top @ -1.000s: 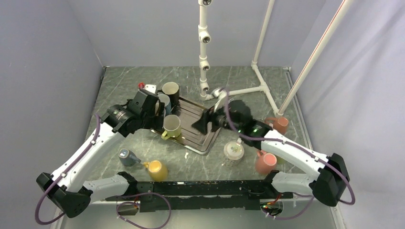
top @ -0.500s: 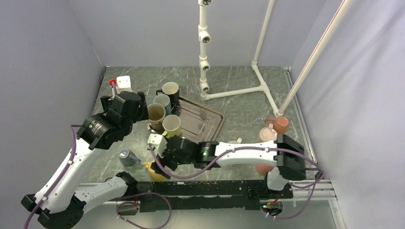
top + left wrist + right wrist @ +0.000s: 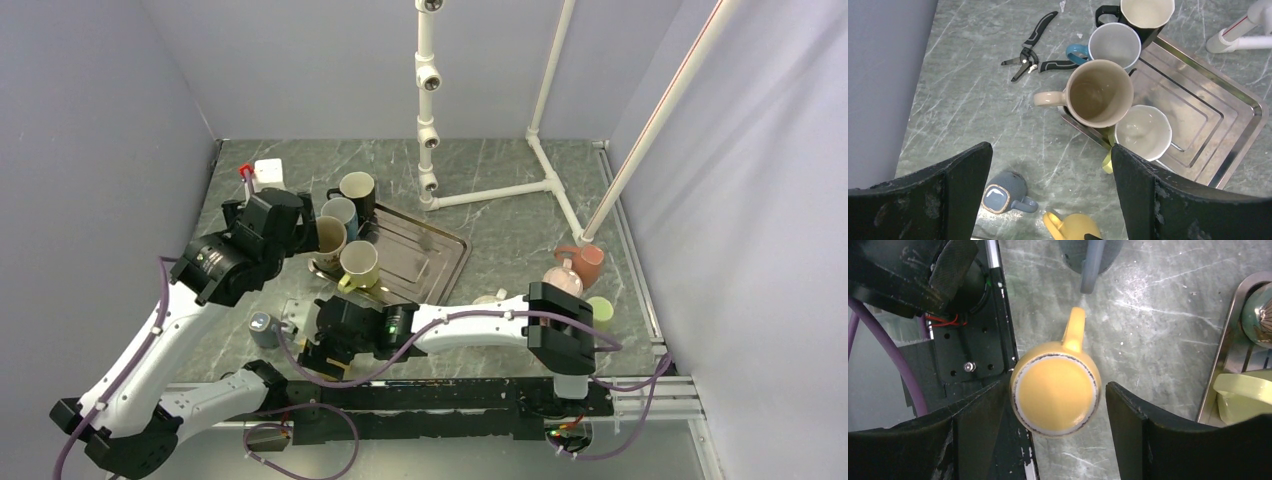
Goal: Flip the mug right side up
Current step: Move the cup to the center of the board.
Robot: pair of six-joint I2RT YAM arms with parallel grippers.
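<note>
Now | glossy round yellow mug (image 3: 1055, 392) inverted | left gripper (image 3: 1050, 175) agape | right gripper (image 3: 1055, 410) agape

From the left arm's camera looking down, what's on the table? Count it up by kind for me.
Mugs: 6 (black mug, blue mug, tan mug, pale mug, grey mug, yellow mug)
Metal tray: 1
Pruning shears: 1
White pipe frame: 1
Total: 9

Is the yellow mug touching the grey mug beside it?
Apart. Right wrist view shows bare table between the handles of the yellow mug and the grey mug.
</note>
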